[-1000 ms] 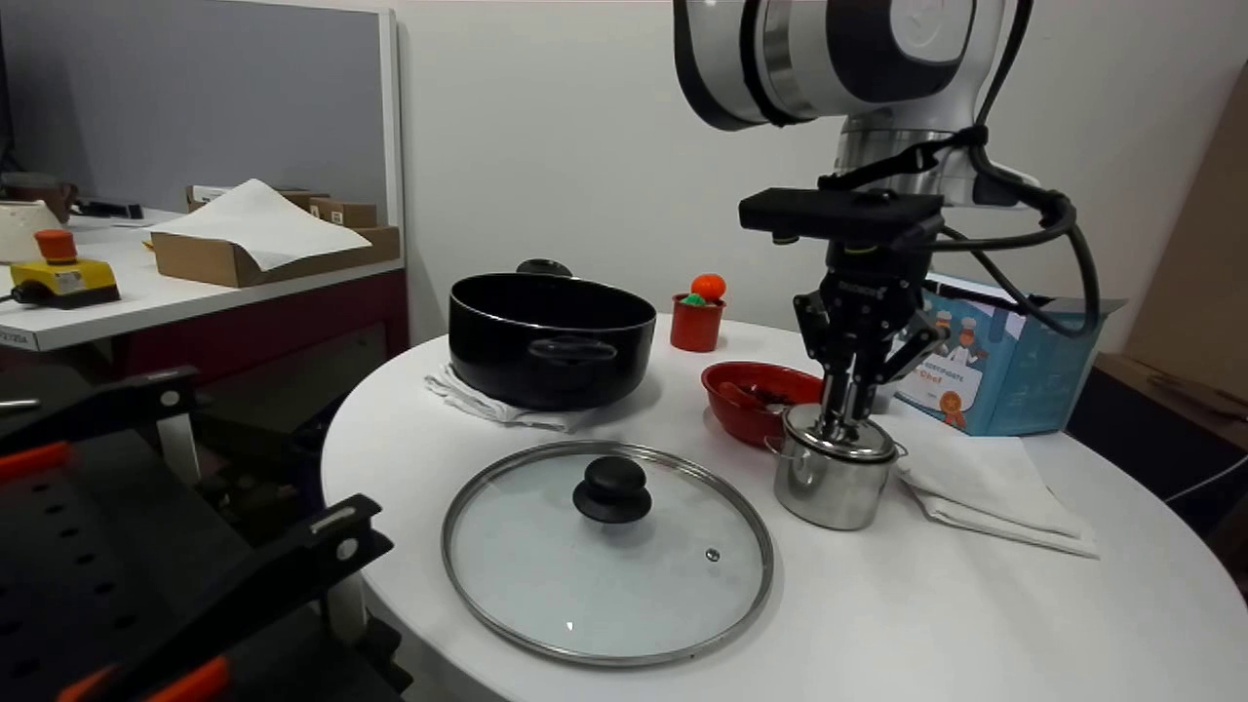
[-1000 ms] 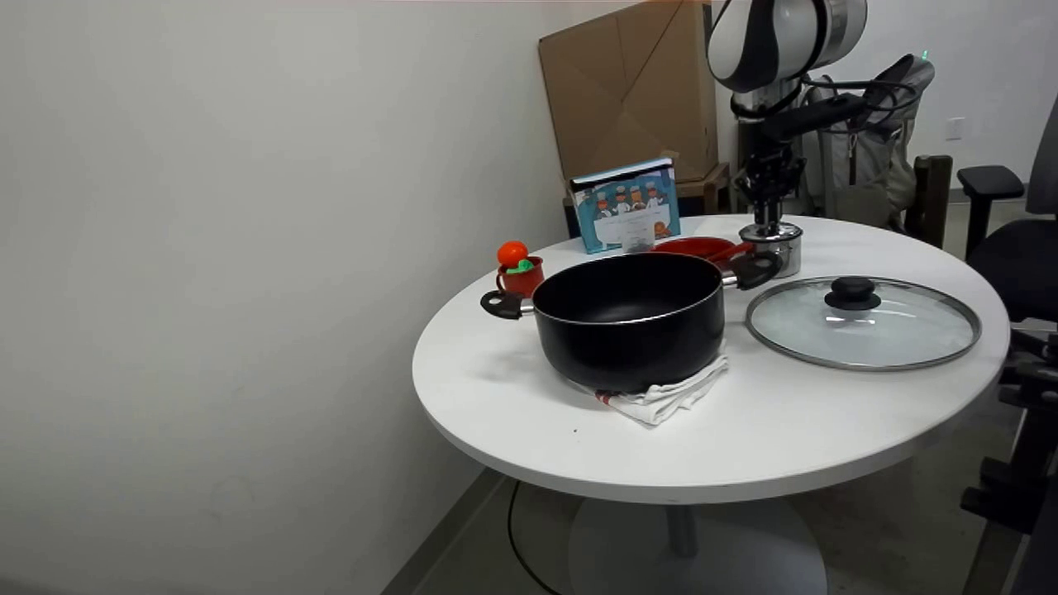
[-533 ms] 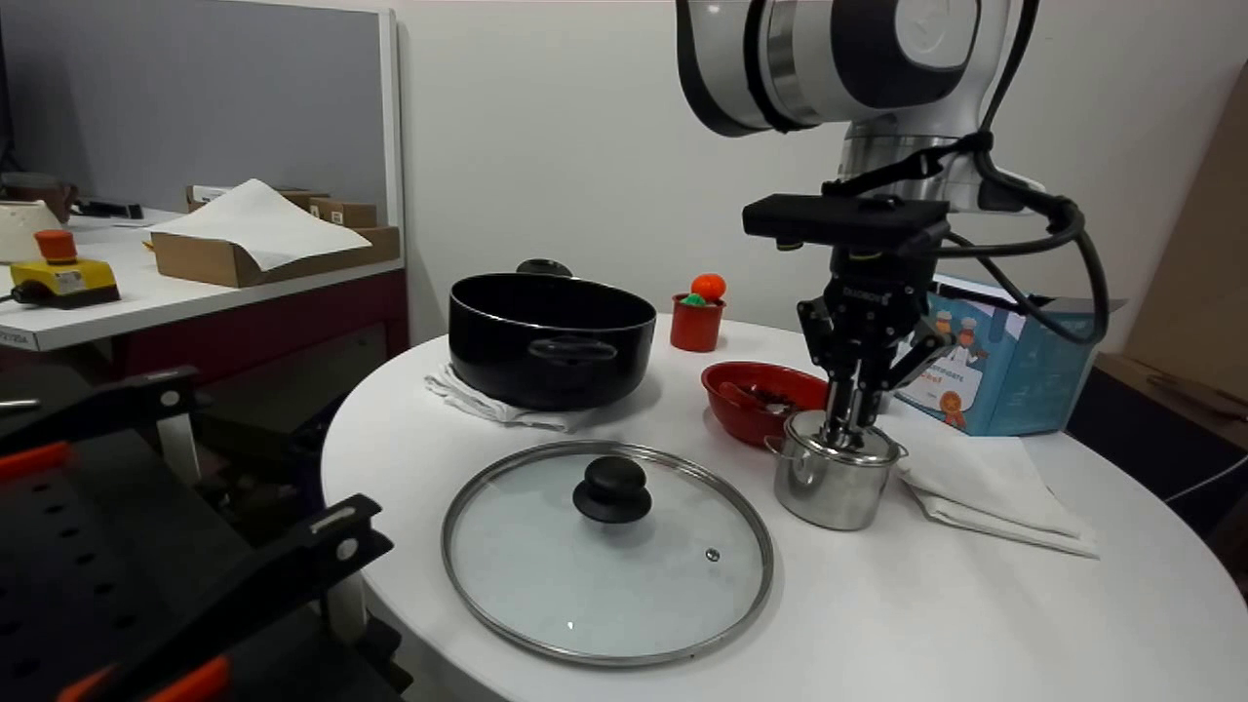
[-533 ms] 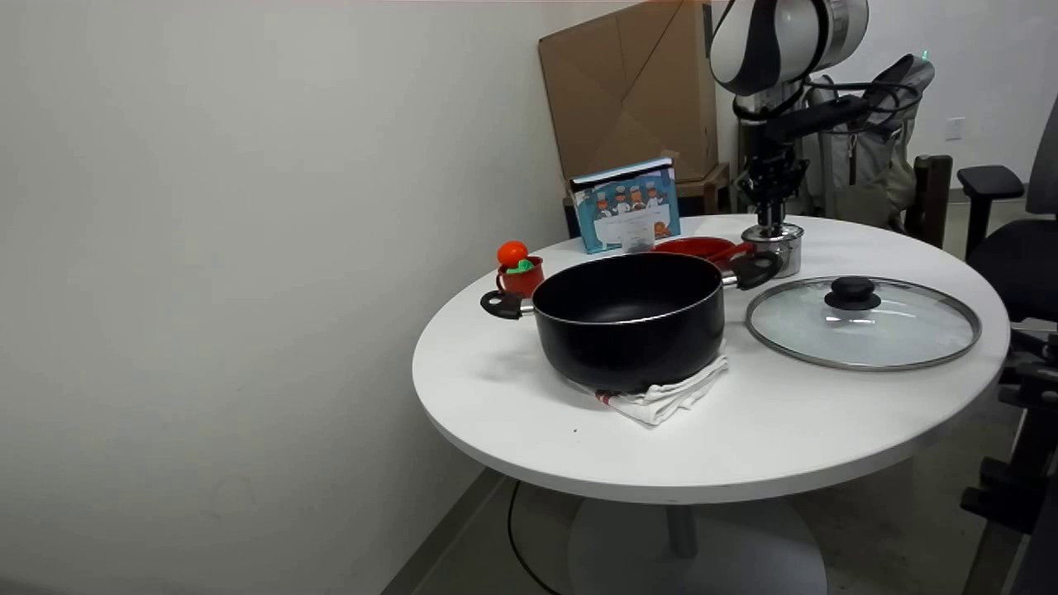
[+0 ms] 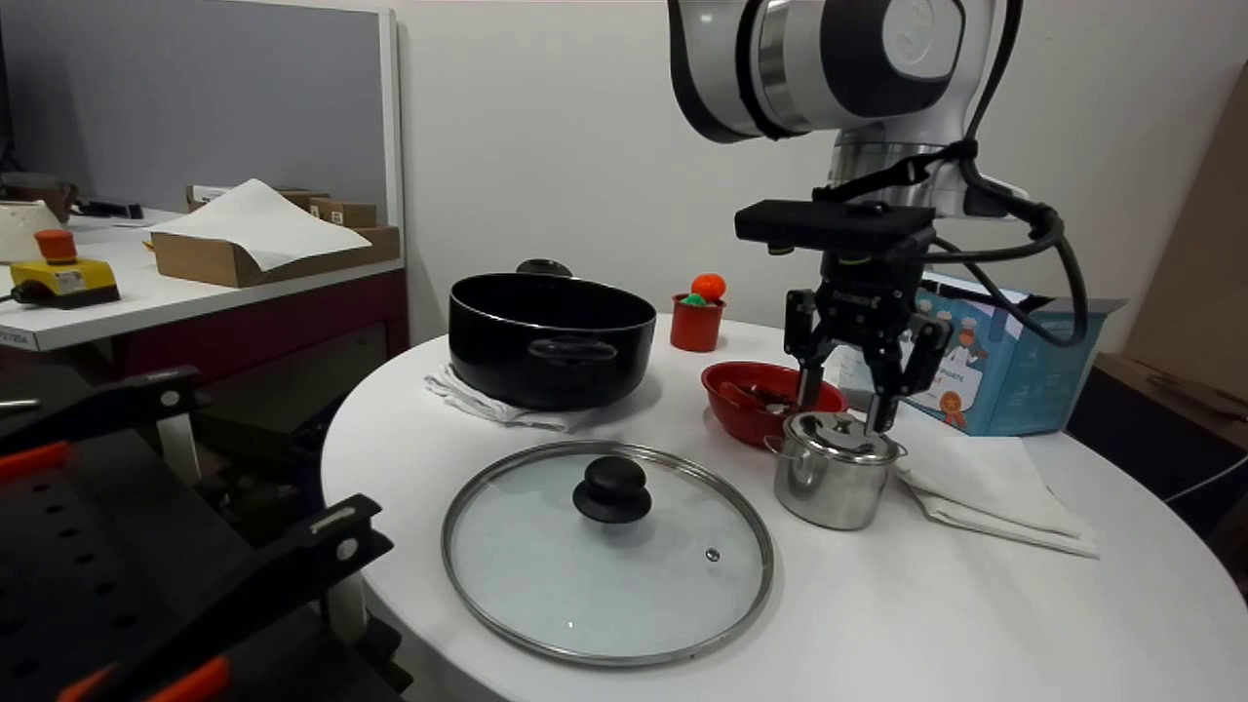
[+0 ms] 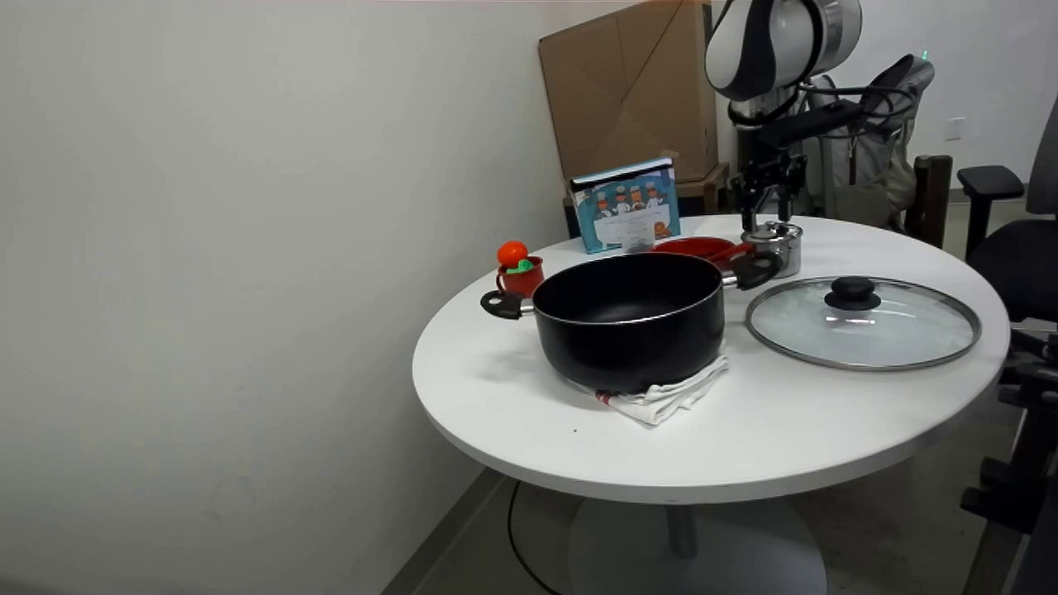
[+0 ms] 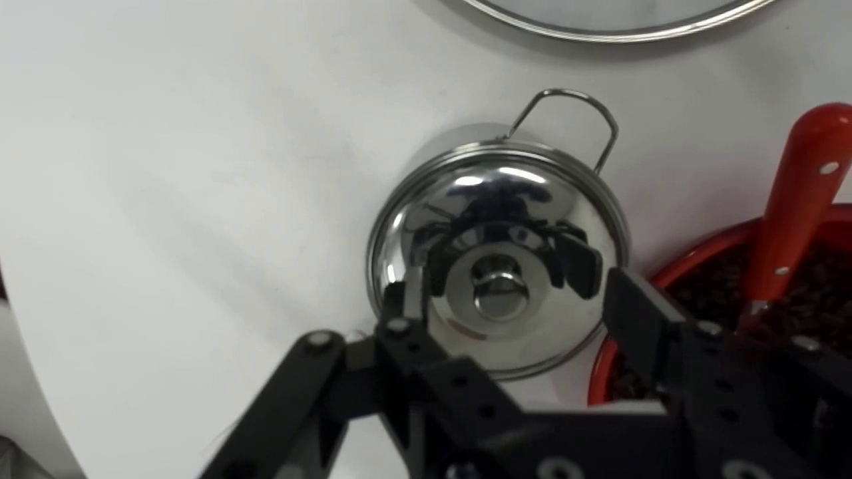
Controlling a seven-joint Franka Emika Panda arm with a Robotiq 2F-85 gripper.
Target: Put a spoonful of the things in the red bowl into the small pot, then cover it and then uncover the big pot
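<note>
The black two-fingered gripper (image 5: 843, 402) hung released, fingers (image 7: 636, 326) parted over the round steel knob (image 7: 500, 299) of a domed steel lid (image 5: 824, 441). Probably light, stiff and slippery, the lid seemed best pinched there; it capped the small shiny steel pot (image 5: 834, 492) beside the shallow bright-red bowl (image 5: 743, 421).

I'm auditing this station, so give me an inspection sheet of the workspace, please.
Surface: round white table, one small dark speck.
Small shiny steel pot: covered by round steel lid.
Wide black pot: uncovered, standing on folded white cloth.
Round glass lid with black knob: lying on table.
Shallow round red bowl: holds dark bits, red-handled utensil.
Clutter: red cup holding green item and orange ball; blue printed box; second folded white cloth.
Tool: open above the steel lid, gripping nothing.
Black cables: looping beside robot arm; dark cord seen below table edge.
Surroundings: yellow box with red button; brown cardboard box.
</note>
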